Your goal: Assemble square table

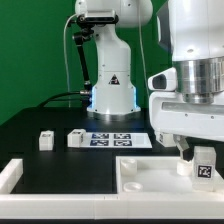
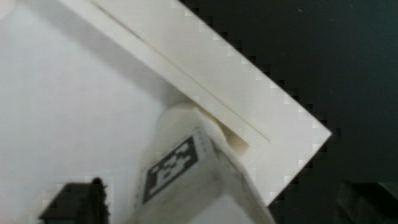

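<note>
The white square tabletop (image 1: 150, 172) lies flat at the front, on the exterior view's right. One white tagged leg (image 1: 203, 168) stands on it near its corner; it also shows in the wrist view (image 2: 187, 165), by the panel (image 2: 80, 110) corner. My gripper (image 1: 202, 152) hangs over this leg. In the wrist view the gripper (image 2: 214, 205) has dark fingers (image 2: 71, 202) on either side of the leg, with a gap showing beside the leg. Two more legs (image 1: 45, 140) (image 1: 77, 138) lie on the black table at the exterior view's left.
The marker board (image 1: 120, 140) lies behind the tabletop, in front of the robot base (image 1: 110, 85). A low white border wall (image 1: 12, 175) runs along the front and the exterior view's left. A cable hangs behind the base.
</note>
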Controlling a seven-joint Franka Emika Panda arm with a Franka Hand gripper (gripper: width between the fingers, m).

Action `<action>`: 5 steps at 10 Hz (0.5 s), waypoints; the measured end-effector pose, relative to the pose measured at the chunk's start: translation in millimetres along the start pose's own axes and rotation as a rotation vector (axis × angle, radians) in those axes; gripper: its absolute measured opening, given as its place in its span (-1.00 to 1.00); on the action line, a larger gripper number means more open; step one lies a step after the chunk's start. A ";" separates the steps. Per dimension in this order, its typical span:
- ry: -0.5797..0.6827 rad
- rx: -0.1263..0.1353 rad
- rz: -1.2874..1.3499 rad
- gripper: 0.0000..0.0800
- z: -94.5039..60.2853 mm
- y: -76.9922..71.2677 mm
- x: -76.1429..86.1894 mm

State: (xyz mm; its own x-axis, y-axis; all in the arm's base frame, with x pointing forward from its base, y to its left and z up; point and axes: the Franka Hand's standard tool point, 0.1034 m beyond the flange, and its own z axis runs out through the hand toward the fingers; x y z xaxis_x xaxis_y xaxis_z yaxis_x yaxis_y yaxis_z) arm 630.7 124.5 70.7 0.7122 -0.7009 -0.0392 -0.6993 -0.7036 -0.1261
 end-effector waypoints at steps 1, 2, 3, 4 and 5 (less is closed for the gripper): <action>0.000 0.000 -0.026 0.62 0.0 0.1 0.1; 0.026 -0.033 -0.279 0.62 -2.1 1.2 4.4; 0.051 -0.057 -0.564 0.62 -5.0 -0.9 9.2; 0.056 -0.051 -0.601 0.62 -4.8 -1.2 10.2; 0.056 -0.051 -0.567 0.62 -4.4 -1.0 9.8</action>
State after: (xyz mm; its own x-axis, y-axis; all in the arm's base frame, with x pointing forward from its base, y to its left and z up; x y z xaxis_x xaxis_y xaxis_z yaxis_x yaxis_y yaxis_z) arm 638.1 117.8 74.8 0.9737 -0.2158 0.0735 -0.2114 -0.9753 -0.0639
